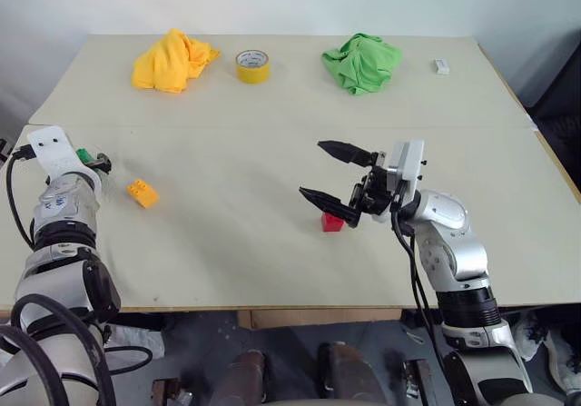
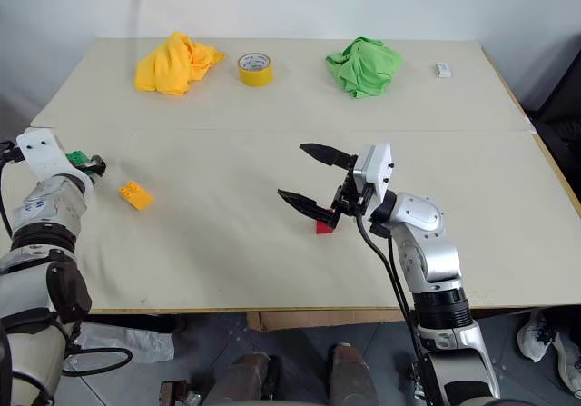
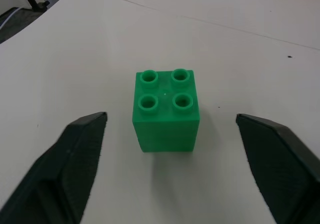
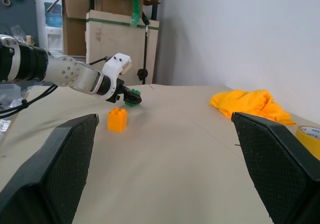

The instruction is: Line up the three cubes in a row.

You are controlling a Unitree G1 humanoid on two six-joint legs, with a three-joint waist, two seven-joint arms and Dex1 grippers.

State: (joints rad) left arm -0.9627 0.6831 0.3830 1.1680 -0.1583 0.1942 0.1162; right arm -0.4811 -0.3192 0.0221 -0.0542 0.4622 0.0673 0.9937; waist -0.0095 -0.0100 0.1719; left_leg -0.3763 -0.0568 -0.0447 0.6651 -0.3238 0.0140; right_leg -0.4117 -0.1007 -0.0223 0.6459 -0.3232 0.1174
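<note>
Green cube [image 3: 165, 111] near counter's [image 1: 272, 152] left edge, between left gripper's [image 3: 170, 169] wide-apart jaws, untouched. Orange-yellow cube [image 1: 142, 193] just beside, inboard. Red cube [image 1: 332, 222] mid-counter under right gripper [image 1: 329, 172], jaws fully spread, empty. Bare counter between orange-yellow and red.

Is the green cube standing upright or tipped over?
Upright. The green cube sits flat on the table with all four studs facing up, between the open left gripper's fingers, which are not touching it.
</note>
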